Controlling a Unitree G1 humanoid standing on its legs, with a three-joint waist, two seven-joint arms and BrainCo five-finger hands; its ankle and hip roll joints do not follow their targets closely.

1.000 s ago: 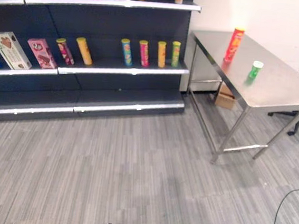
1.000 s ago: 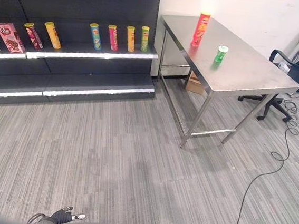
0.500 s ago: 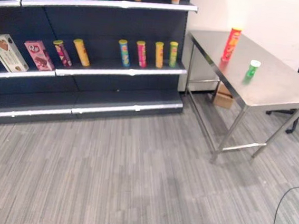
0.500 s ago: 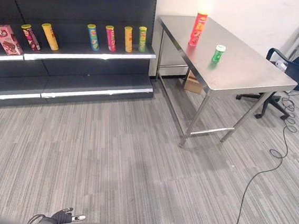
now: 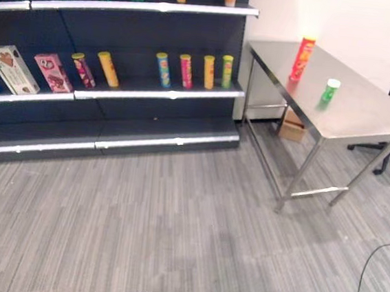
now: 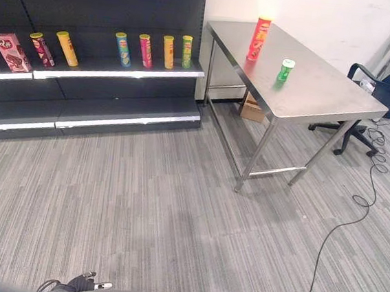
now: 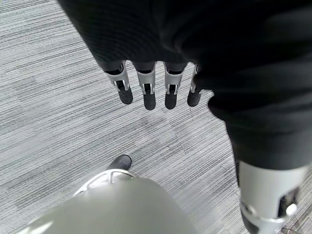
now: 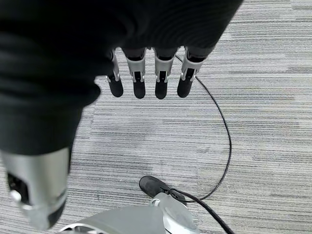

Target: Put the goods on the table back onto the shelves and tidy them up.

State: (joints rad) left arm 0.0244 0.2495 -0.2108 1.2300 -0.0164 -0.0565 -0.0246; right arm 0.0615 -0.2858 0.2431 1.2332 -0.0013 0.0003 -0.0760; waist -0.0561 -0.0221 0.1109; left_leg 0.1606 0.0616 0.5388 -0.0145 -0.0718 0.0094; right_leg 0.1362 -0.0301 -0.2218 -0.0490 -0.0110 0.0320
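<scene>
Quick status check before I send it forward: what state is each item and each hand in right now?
Red can: upright on the table.
Green can: upright on the table, apart from the red can.
Four cans: upright in a row on the middle shelf.
Left hand: open, empty.
Right hand: open, empty.

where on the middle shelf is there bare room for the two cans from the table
The middle shelf has a bare gap between the tilted yellow can and the blue can, and a shorter bare stretch from the green can to the shelf's end. The row of four upright cans is close-set, and the boxes crowd the far left.
</scene>
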